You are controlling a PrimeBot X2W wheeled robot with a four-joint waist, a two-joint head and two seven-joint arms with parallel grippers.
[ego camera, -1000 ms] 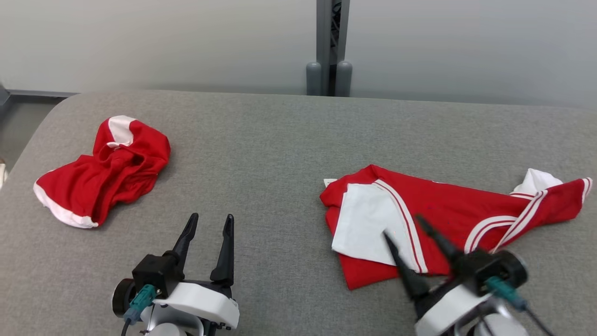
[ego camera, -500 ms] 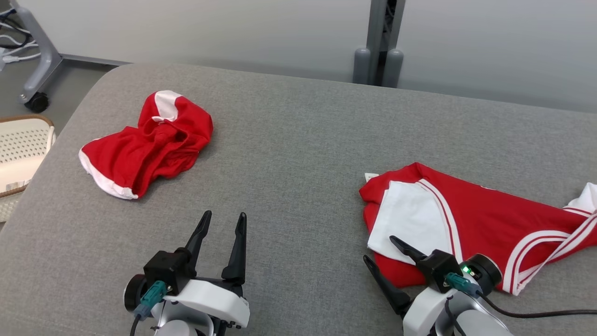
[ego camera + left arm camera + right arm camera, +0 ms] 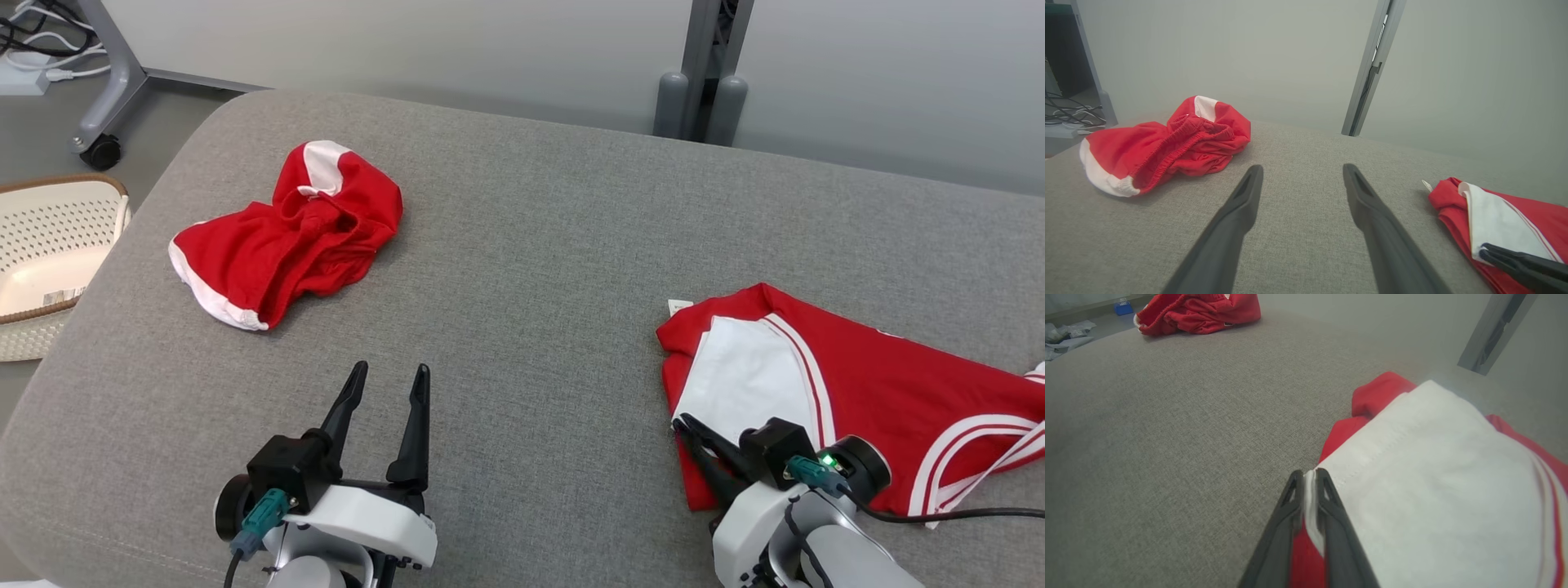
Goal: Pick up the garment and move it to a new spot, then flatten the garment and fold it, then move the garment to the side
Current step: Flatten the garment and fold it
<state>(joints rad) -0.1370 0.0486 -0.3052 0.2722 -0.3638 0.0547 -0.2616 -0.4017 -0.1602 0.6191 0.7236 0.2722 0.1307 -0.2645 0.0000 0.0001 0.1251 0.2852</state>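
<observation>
Since a second ago your right tool (image 3: 684, 426) has come down and closed on the near-left corner of the shirt (image 3: 857, 384). Its fingers now pinch the white hem with red cloth beneath. Your left tool (image 3: 386, 377) hangs wide open and empty over the bare desk (image 3: 531, 245). The shirt lies toward the desk's right edge, folded, red with a white panel and stripes, slightly rumpled. I'd judge this the flattening step: pull the white layer open to the right so the fold comes undone.

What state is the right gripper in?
Shut on the striped garment: the right gripper pinches its white edge between both fingers.
</observation>
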